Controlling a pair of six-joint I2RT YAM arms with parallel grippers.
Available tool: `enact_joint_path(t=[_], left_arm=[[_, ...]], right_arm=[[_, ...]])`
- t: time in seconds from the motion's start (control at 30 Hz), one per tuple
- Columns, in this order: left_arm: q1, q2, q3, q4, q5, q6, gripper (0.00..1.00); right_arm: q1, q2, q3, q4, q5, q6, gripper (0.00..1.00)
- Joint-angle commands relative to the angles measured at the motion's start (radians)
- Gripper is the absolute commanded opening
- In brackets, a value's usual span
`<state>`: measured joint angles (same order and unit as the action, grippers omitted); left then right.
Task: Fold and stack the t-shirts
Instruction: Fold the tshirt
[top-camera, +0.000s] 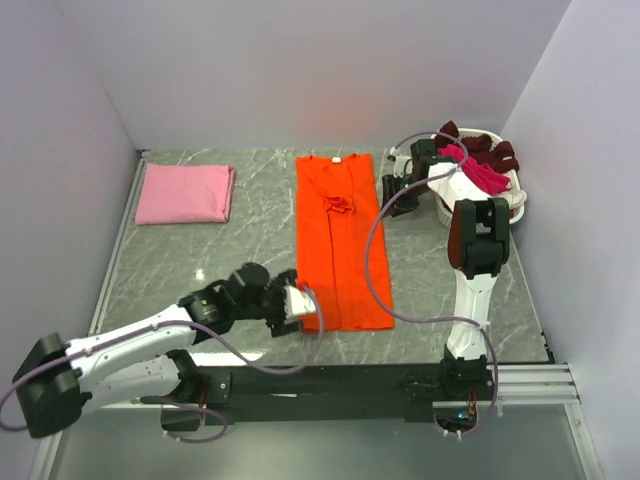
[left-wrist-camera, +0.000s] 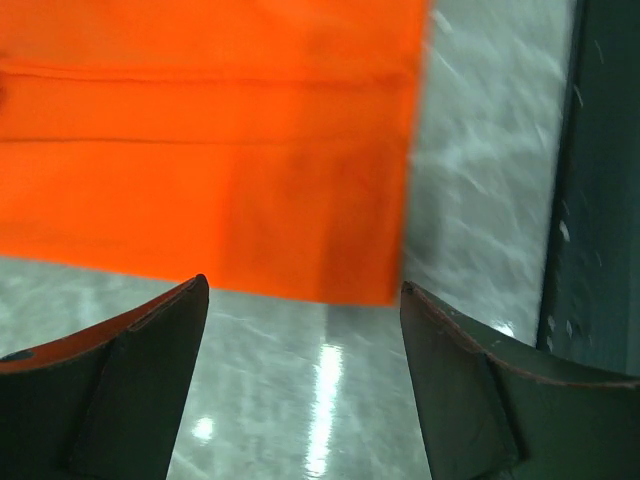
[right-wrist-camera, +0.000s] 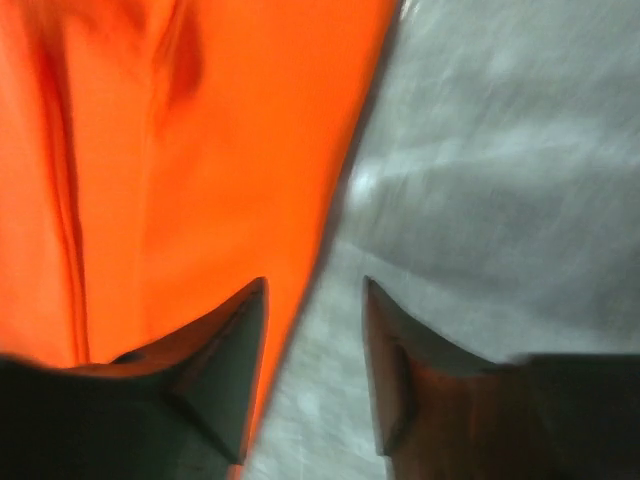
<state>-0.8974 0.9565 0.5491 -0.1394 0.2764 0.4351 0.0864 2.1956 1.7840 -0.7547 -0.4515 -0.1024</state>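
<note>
The bright orange t-shirt (top-camera: 340, 240) lies flat as a long strip in the middle of the table. My left gripper (top-camera: 300, 305) is open and empty just off its near left corner. In the left wrist view that gripper (left-wrist-camera: 305, 290) has bare table between its fingers, and the shirt's (left-wrist-camera: 200, 150) corner lies just ahead. My right gripper (top-camera: 395, 195) is open at the shirt's right edge, towards the far end. In the right wrist view it (right-wrist-camera: 315, 285) straddles the edge of the shirt (right-wrist-camera: 180, 150), holding nothing. A folded light pink t-shirt (top-camera: 185, 192) lies at the far left.
A white basket (top-camera: 516, 205) at the far right holds a magenta shirt (top-camera: 485, 175) and a dark maroon one (top-camera: 495, 152). White walls close in the table on three sides. The dark rail (left-wrist-camera: 600, 200) at the table's near edge lies close to my left gripper.
</note>
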Motion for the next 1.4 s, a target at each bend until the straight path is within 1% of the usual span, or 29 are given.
enact_joint_path(t=[0.0, 0.03, 0.13, 0.17, 0.2, 0.23, 0.27, 0.3, 0.33, 0.37, 0.4, 0.43, 0.47, 0.5, 0.53, 0.57, 0.6, 0.63, 0.67, 0.73, 0.87, 0.97, 1.07, 1.1, 1.17, 1.2, 1.27, 1.3, 1.37], left_arm=[[-0.098, 0.065, -0.035, 0.026, -0.117, 0.154, 0.82], [-0.104, 0.077, -0.035, 0.034, -0.124, 0.157, 0.80], [-0.143, 0.116, -0.037, 0.066, -0.138, 0.189, 0.76], [-0.152, 0.129, -0.035, 0.073, -0.149, 0.203, 0.75], [-0.173, 0.157, -0.034, 0.084, -0.161, 0.224, 0.75], [-0.178, 0.168, -0.031, 0.093, -0.166, 0.232, 0.73], [-0.182, 0.182, -0.031, 0.106, -0.169, 0.243, 0.72], [-0.192, 0.204, -0.032, 0.122, -0.171, 0.251, 0.71], [-0.196, 0.215, -0.032, 0.130, -0.171, 0.257, 0.71], [-0.198, 0.226, -0.029, 0.132, -0.164, 0.263, 0.70], [-0.207, 0.252, -0.026, 0.130, -0.157, 0.263, 0.69], [-0.213, 0.263, -0.021, 0.127, -0.151, 0.263, 0.68], [-0.218, 0.272, -0.020, 0.130, -0.151, 0.258, 0.68], [-0.230, 0.287, -0.021, 0.132, -0.152, 0.255, 0.67], [-0.235, 0.291, -0.023, 0.132, -0.152, 0.249, 0.67], [-0.239, 0.294, -0.034, 0.168, -0.151, 0.240, 0.66], [-0.244, 0.300, -0.037, 0.179, -0.152, 0.238, 0.64], [-0.245, 0.307, -0.041, 0.187, -0.158, 0.235, 0.63], [-0.247, 0.315, -0.041, 0.199, -0.163, 0.234, 0.62], [-0.250, 0.350, -0.037, 0.202, -0.174, 0.235, 0.59], [-0.250, 0.409, -0.041, 0.210, -0.186, 0.234, 0.57], [-0.250, 0.430, -0.046, 0.210, -0.200, 0.238, 0.52], [-0.250, 0.455, -0.049, 0.231, -0.233, 0.240, 0.44], [-0.250, 0.462, -0.048, 0.230, -0.249, 0.241, 0.38], [-0.250, 0.476, -0.044, 0.225, -0.263, 0.248, 0.31], [-0.250, 0.475, -0.044, 0.227, -0.269, 0.249, 0.24], [-0.250, 0.466, -0.051, 0.236, -0.272, 0.251, 0.16], [-0.250, 0.461, -0.054, 0.239, -0.269, 0.251, 0.07], [-0.250, 0.450, -0.055, 0.241, -0.260, 0.248, 0.01]], right_arm=[[0.015, -0.217, -0.116, -0.075, -0.028, -0.265, 0.56], [0.016, -0.264, -0.150, -0.075, -0.032, -0.293, 0.61], [0.026, -0.460, -0.296, -0.043, -0.072, -0.394, 0.61], [0.027, -0.515, -0.390, 0.009, -0.087, -0.410, 0.61], [0.027, -0.634, -0.440, 0.035, -0.107, -0.460, 0.61], [0.029, -0.701, -0.493, 0.067, -0.133, -0.476, 0.62], [0.030, -0.773, -0.617, 0.165, -0.144, -0.493, 0.63], [0.033, -0.913, -0.691, 0.223, -0.166, -0.552, 0.77], [0.033, -0.989, -0.768, 0.288, -0.179, -0.592, 0.87], [0.032, -1.058, -0.934, 0.449, -0.177, -0.623, 0.87], [0.032, -1.173, -1.019, 0.551, -0.152, -0.594, 0.87], [0.033, -1.216, -1.090, 0.613, -0.191, -0.605, 0.92], [0.035, -1.243, -1.122, 0.513, -0.260, -0.697, 0.92], [0.051, -1.254, -1.109, 0.397, -0.304, -0.908, 0.89], [0.071, -1.251, -1.092, 0.286, -0.335, -0.983, 0.81], [0.090, -1.249, -1.077, 0.115, -0.369, -1.057, 0.77], [0.137, -1.266, -1.089, 0.071, -0.362, -1.153, 0.75], [0.166, -1.286, -1.144, 0.083, -0.336, -1.161, 0.74], [0.199, -1.313, -1.182, 0.116, -0.260, -1.157, 0.74], [0.307, -1.378, -1.271, 0.179, -0.172, -1.152, 0.75], [0.403, -1.341, -1.304, 0.186, -0.109, -1.148, 0.75], [0.486, -1.335, -1.345, 0.238, -0.047, -1.129, 0.75], [0.556, -1.311, -1.367, 0.271, -0.006, -1.120, 0.75], [0.567, -1.310, -1.374, 0.281, 0.005, -1.125, 0.75], [0.594, -1.312, -1.397, 0.299, 0.019, -1.149, 0.75], [0.605, -1.309, -1.408, 0.304, 0.022, -1.151, 0.75], [0.625, -1.297, -1.420, 0.336, 0.048, -1.136, 0.75], [0.650, -1.291, -1.434, 0.351, 0.065, -1.131, 0.75], [0.670, -1.274, -1.445, 0.409, 0.122, -1.108, 0.75]])
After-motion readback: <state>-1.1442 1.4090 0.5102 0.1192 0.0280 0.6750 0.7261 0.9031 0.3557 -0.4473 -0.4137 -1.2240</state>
